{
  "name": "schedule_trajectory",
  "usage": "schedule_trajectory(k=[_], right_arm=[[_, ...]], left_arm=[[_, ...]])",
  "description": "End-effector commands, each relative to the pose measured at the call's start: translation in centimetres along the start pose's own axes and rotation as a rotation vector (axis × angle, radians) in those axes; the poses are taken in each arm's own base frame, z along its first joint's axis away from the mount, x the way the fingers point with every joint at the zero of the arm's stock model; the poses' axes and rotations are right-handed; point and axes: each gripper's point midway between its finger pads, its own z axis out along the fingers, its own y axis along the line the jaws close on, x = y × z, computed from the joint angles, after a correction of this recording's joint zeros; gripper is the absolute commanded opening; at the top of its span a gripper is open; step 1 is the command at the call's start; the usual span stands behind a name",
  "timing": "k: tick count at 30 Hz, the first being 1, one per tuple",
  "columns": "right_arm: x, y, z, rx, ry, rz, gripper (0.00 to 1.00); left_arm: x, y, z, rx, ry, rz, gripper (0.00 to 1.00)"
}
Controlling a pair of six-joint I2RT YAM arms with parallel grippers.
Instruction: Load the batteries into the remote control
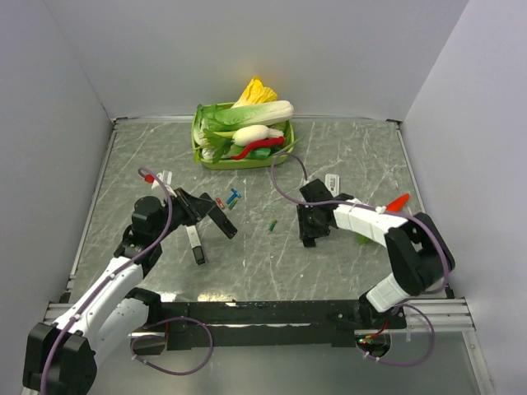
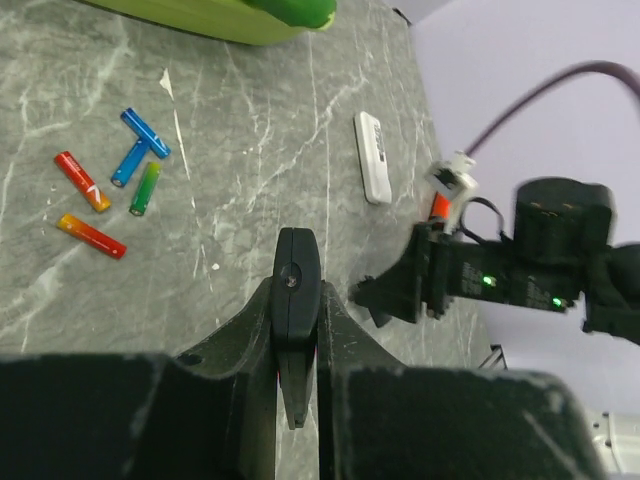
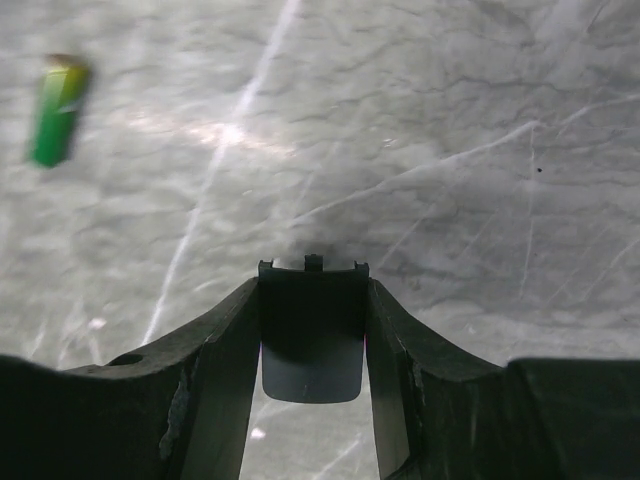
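The lone green battery [image 1: 272, 224] lies mid-table, long axis roughly near-to-far, left of and nearer to the right gripper [image 3: 313, 293], whose half-spread jaws pinch a dark flat piece [image 3: 312, 352], while the left gripper [image 2: 297, 302] clamps the black remote [image 2: 295, 258] edge-on.

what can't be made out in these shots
- Right wrist: green battery blurred, markings unreadable.
- Left wrist: thin black piece in left gripper seen edge-on, lower end behind the fingers.
- Right wrist: dark flat piece in right gripper, edges covered by its fingers, identity unclear.
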Motion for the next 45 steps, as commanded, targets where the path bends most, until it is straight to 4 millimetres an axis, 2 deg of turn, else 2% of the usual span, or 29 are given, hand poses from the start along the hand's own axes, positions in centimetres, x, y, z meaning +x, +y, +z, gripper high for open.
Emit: schedule_trajectory(k=[1, 3, 6, 7, 9, 10, 12, 15, 17, 18, 20, 21, 23, 24, 26, 28, 29, 30, 31, 33, 35, 36, 37, 38, 39, 40, 42, 43, 45], right_arm=[[-0.7, -0.6, 1.7, 0.058, 0.006, 0.076, 0.38], [-0.2, -0.7, 2.3, 0.064, 0.022, 0.093, 0.41], [0.3, -0.9, 2.5, 0.07, 0.023, 0.111, 0.53], [0.2, -1.0, 2.4, 0.071, 0.019, 0.113, 0.64], [0.0, -1.0, 1.5, 0.069, -0.006, 0.114, 0.75], [-0.7, -0.9, 0.6, 0.06, -0.038, 0.116, 0.87], [-1.5, -0.9, -0.5, 0.058, -0.073, 0.111, 0.99], [-3.7, 0.1, -3.5, -0.002, -0.183, 0.107, 1.0], [-5.7, 1.2, -6.4, -0.073, -0.298, 0.103, 1.0], [-6.9, 1.8, -8.4, -0.12, -0.375, 0.097, 1.0], [-8.4, 2.6, -10.9, -0.183, -0.479, 0.095, 0.99], [-9.6, 3.2, -13.5, -0.233, -0.571, 0.106, 1.0], [-9.8, 4.1, -15.0, -0.305, -0.651, 0.029, 1.0], [-10.4, 4.3, -16.7, -0.338, -0.734, 0.027, 0.99], [-9.9, 3.7, -16.4, -0.337, -0.747, 0.07, 1.0], [-9.6, 3.2, -15.8, -0.289, -0.679, 0.101, 1.0], [-9.4, 3.5, -15.5, -0.29, -0.639, 0.109, 0.98], [-8.9, 3.7, -14.0, -0.269, -0.567, 0.122, 0.96], [-8.8, 4.0, -14.0, -0.262, -0.529, 0.162, 0.94], [-8.2, 4.7, -12.3, -0.239, -0.46, 0.177, 0.87], [-7.9, 5.2, -11.4, -0.209, -0.392, 0.236, 0.81], [-7.5, 5.5, -9.7, -0.182, -0.329, 0.263, 0.8], [-8.1, 5.8, -9.7, -0.164, -0.325, 0.272, 0.79], [-7.8, 6.0, -9.2, -0.142, -0.295, 0.272, 0.76], [-7.2, 6.7, -7.7, -0.116, -0.245, 0.268, 0.76], [-7.9, 7.3, -7.8, -0.116, -0.249, 0.273, 0.75], [-7.3, 7.9, -6.1, -0.078, -0.185, 0.277, 0.72], [-7.8, 8.5, -5.9, -0.084, -0.181, 0.28, 0.71], [-7.5, 8.8, -4.6, -0.059, -0.136, 0.297, 0.68]], left_arm=[[-1.0, -1.8, 0.1, 0.094, -0.018, 0.089, 0.01], [-0.8, -1.7, 0.2, 0.095, -0.011, 0.101, 0.01], [-0.6, -1.4, 0.3, 0.089, 0.0, 0.117, 0.01], [-0.6, -1.3, 0.4, 0.086, 0.003, 0.12, 0.01], [-0.4, -1.2, 0.4, 0.086, 0.007, 0.131, 0.01], [-0.4, -1.2, 0.4, 0.086, 0.009, 0.135, 0.01], [-0.3, -1.1, 0.5, 0.089, 0.013, 0.147, 0.01], [-0.3, -1.6, 0.4, 0.112, 0.018, 0.163, 0.01], [-0.3, -1.9, 0.4, 0.126, 0.022, 0.166, 0.01], [-0.4, -2.2, 0.4, 0.137, 0.024, 0.168, 0.01], [-0.4, -2.6, 0.3, 0.157, 0.022, 0.172, 0.01], [-0.4, -2.9, 0.2, 0.17, 0.022, 0.176, 0.01], [-0.5, -3.4, 0.0, 0.196, 0.014, 0.184, 0.01], [-0.4, -3.5, -0.3, 0.205, 0.011, 0.187, 0.01], [-0.3, -3.8, -0.5, 0.229, 0.008, 0.194, 0.01], [-0.1, -3.9, -1.0, 0.24, 0.005, 0.203, 0.01], [-0.1, -3.9, -1.1, 0.242, -0.001, 0.218, 0.01], [-0.2, -4.0, -1.5, 0.243, -0.013, 0.227, 0.01], [-0.3, -3.9, -1.7, 0.24, -0.022, 0.236, 0.01], [-0.9, -3.7, -2.2, 0.221, -0.078, 0.254, 0.01], [-2.0, -3.1, -2.6, 0.179, -0.152, 0.254, 0.01], [-2.4, -2.8, -2.7, 0.156, -0.176, 0.25, 0.01], [-2.5, -2.3, -2.8, 0.128, -0.184, 0.252, 0.01], [-3.2, -2.0, -3.0, 0.102, -0.223, 0.256, 0.01], [-3.5, -1.8, -3.1, 0.085, -0.235, 0.259, 0.01], [-3.4, -1.2, -3.1, 0.054, -0.231, 0.259, 0.01], [-4.1, -0.5, -3.4, 0.007, -0.265, 0.251, 0.01], [-4.1, -0.4, -3.4, -0.002, -0.269, 0.245, 0.01], [-4.2, -0.4, -3.5, 0.002, -0.279, 0.24, 0.01]])
